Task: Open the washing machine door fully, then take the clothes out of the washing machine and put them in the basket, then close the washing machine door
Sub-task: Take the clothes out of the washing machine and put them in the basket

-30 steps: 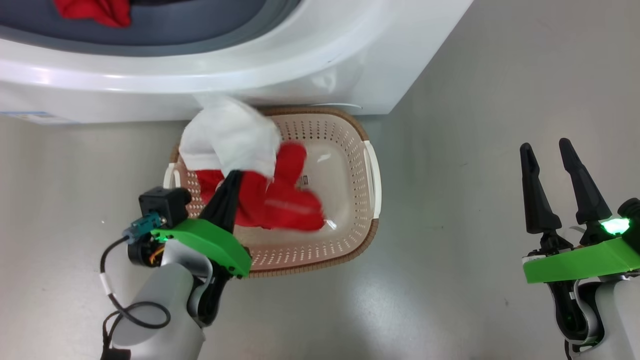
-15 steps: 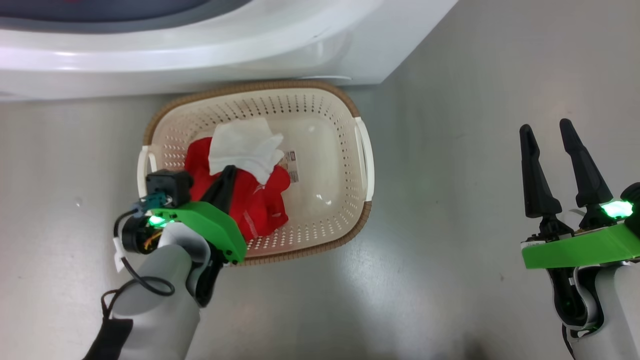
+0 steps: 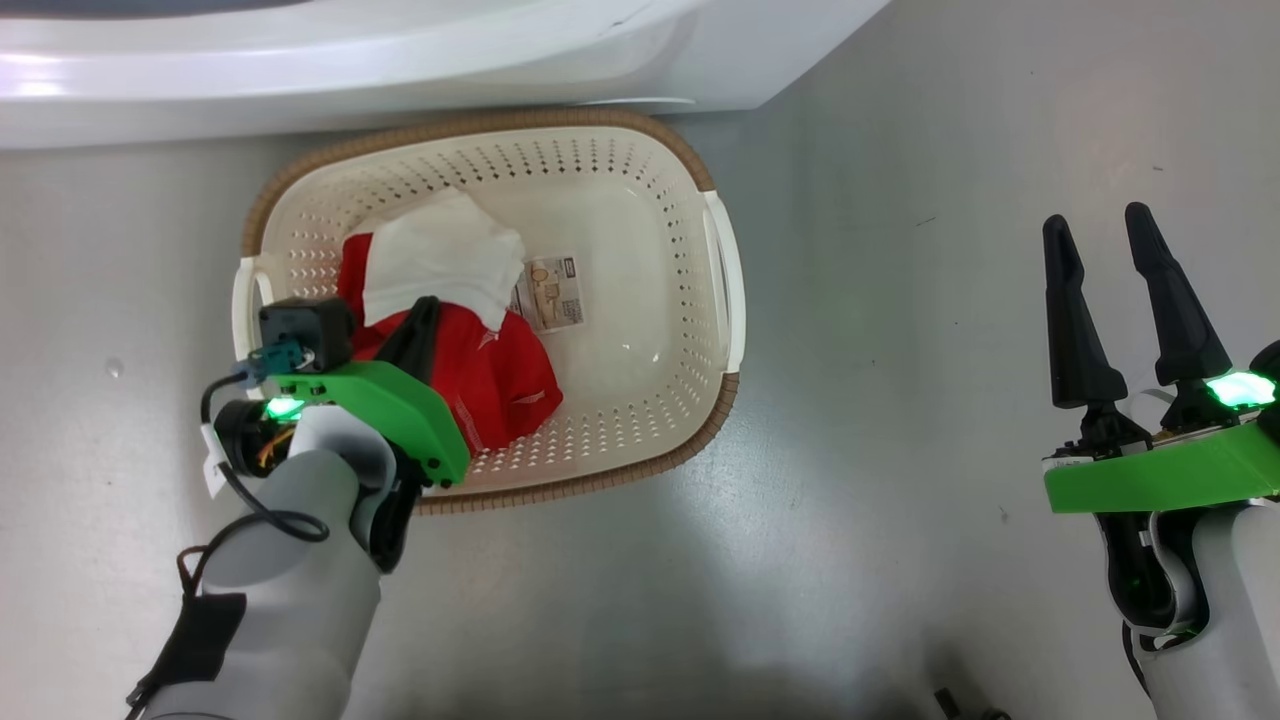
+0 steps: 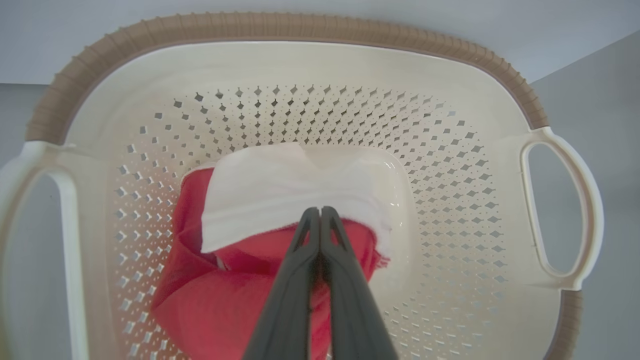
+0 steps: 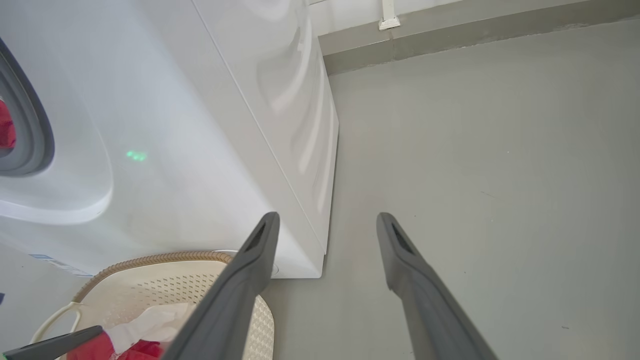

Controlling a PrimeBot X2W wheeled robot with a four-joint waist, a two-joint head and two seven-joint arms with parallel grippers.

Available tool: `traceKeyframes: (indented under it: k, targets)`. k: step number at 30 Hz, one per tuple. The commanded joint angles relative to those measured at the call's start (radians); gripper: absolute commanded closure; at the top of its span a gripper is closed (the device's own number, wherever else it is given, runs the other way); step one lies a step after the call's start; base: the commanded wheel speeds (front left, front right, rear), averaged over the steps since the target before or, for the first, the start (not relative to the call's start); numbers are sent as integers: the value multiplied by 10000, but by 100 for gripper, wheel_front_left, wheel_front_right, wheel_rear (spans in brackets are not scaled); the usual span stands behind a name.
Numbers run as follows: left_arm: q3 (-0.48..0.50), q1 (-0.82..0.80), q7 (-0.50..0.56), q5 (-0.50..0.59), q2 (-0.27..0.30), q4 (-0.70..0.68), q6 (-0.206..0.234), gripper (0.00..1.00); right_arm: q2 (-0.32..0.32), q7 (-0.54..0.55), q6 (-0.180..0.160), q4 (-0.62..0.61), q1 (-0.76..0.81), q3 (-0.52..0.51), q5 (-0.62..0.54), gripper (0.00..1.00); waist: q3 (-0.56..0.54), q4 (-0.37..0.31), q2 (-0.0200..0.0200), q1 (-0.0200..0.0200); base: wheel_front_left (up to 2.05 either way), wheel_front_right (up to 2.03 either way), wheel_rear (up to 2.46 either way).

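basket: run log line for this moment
clothes: in basket | left jaws: shut on clothes | right jaws: open, empty | washing machine: red piece inside

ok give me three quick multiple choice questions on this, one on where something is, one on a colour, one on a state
1. Where do the clothes lie? A on the floor; B in the basket; C on a chair.
2. What colour is the basket's rim? A brown; B blue; C black.
3. How is the right gripper? A open and empty; B shut on a red garment; C shut on a basket handle.
Answers: 1 B, the red and white cloth rests inside the perforated walls. 2 A, a brown woven-look band runs round the top. 3 A, its two fingers stand apart with nothing between them.
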Motion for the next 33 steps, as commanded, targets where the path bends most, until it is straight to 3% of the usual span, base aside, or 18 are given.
traceKeyframes:
  k: [1,2,3,5,8,9,23,33]
  targets:
    - [266,43,-119,-39,212,-15,-53,65,0,-63,65,-203,16,171,-123,0,3,-5,0,0,0,0,0]
    - [266,43,-119,-39,212,-15,-53,65,0,-63,65,-203,16,171,-123,0,3,-5,0,0,0,0,0]
    - [294,33,-119,-24,209,10,-53,55,4,-63,65,-193,2,171,-121,0,-1,-8,0,0,0,0,0]
    - [357,16,-119,5,204,21,-53,51,1,-63,65,-178,-22,165,-116,0,-16,-9,0,0,0,0,0]
    - [441,38,-119,44,199,-8,-53,8,-13,-63,65,-157,-32,153,-109,0,-70,2,0,0,0,0,0]
    - [480,54,-120,51,200,-33,-53,0,-19,-63,65,-150,-32,150,-108,0,-93,8,0,0,0,0,0]
    - [875,1027,-120,263,323,-917,-53,0,-91,-63,65,106,233,250,-69,0,-1354,33,0,0,0,0,0]
    - [1922,2675,-120,1277,491,-3089,-53,0,-274,-63,65,381,827,423,-6,0,-2949,113,0,0,0,0,0]
